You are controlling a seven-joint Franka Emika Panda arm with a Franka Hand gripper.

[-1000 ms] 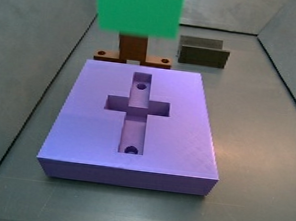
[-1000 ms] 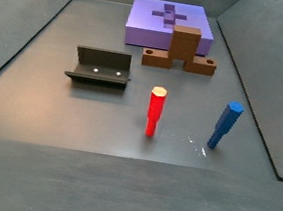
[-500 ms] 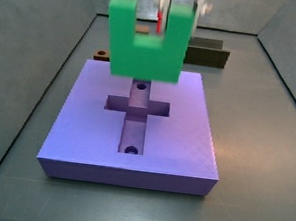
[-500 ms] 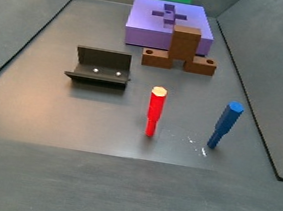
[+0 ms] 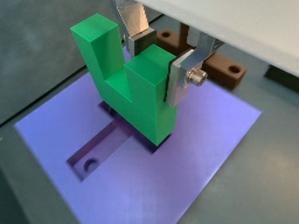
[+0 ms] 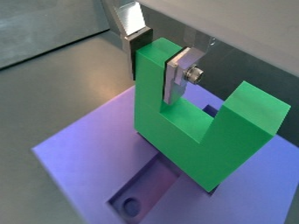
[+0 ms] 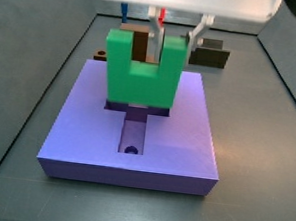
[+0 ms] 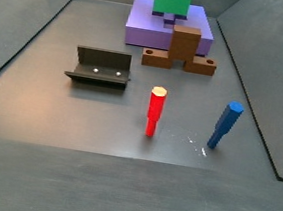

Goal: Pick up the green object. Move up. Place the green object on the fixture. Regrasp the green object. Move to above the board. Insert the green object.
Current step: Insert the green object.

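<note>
The green object (image 7: 139, 76) is a bright U-shaped piece standing upright, notch upward, over the centre of the lavender board (image 7: 174, 151). Its base sits at the cross-shaped recess; how deep it reaches I cannot tell. My gripper (image 5: 158, 59) is shut on one prong of the green object (image 5: 135, 87), a silver finger on each side. In a wrist view the gripper (image 6: 158, 59) clamps the same prong of the green object (image 6: 176, 131) above the board (image 6: 82, 166). The dark fixture (image 8: 100, 68) stands apart on the floor, with nothing on it.
A reddish-brown upright block on a flat base (image 8: 183, 45) stands next to the board (image 8: 144, 17). A red peg (image 8: 156, 112) and a blue peg (image 8: 225, 126) stand upright on the grey floor. Grey walls enclose the floor.
The green object, held in my gripper, came down from high above the board to the cross-shaped recess. The other objects have not moved.
</note>
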